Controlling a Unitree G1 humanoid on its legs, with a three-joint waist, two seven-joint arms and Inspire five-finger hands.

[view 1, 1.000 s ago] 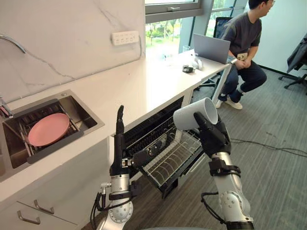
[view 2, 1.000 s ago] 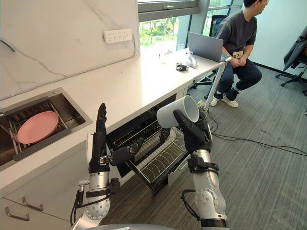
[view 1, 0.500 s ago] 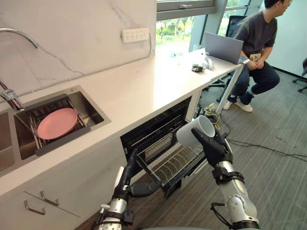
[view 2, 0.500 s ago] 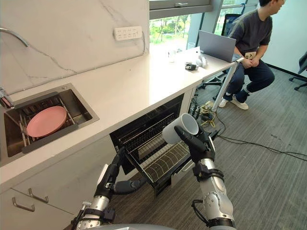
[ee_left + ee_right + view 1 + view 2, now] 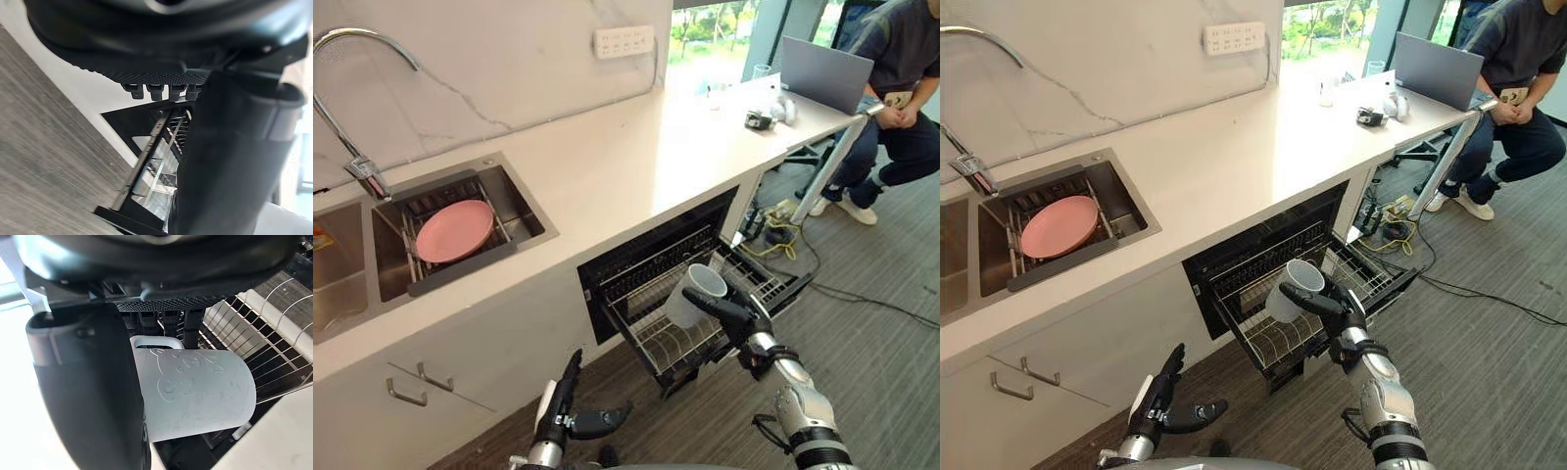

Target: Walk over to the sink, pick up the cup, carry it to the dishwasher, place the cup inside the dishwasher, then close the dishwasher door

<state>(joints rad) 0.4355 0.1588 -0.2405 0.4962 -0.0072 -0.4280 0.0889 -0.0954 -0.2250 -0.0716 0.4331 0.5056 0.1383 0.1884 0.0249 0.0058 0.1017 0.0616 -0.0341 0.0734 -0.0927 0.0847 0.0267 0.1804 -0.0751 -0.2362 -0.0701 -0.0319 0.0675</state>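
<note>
Right wrist view: cup (image 5: pixel 195 391) was clasped in right hand (image 5: pixel 88 396), fingers curled round it.
Location: held over pulled-out dishwasher rack (image 5: pixel 658 345), apparently clear of it.
Left hand (image 5: pixel 570 419): relaxed, empty, low.
Risk: released tilted, cup could be toppled across the tines.
Axis: tilted; mouth up and away.

the seated person (image 5: pixel 901 88) is cut off at the shoulders by the top edge. the right hand (image 5: pixel 739 315) covers the right side of the cup (image 5: pixel 690 292); in the wrist view its thumb hides one end and its fingers (image 5: pixel 194 323) cross the handle. the dishwasher (image 5: pixel 636 264) cavity behind the rack (image 5: pixel 675 338) is too dark to read. small objects (image 5: pixel 759 119) near the laptop (image 5: pixel 819 73) cannot be named. an orange item (image 5: pixel 319 238) in the left basin (image 5: pixel 337 294) is cut by the edge.
</note>
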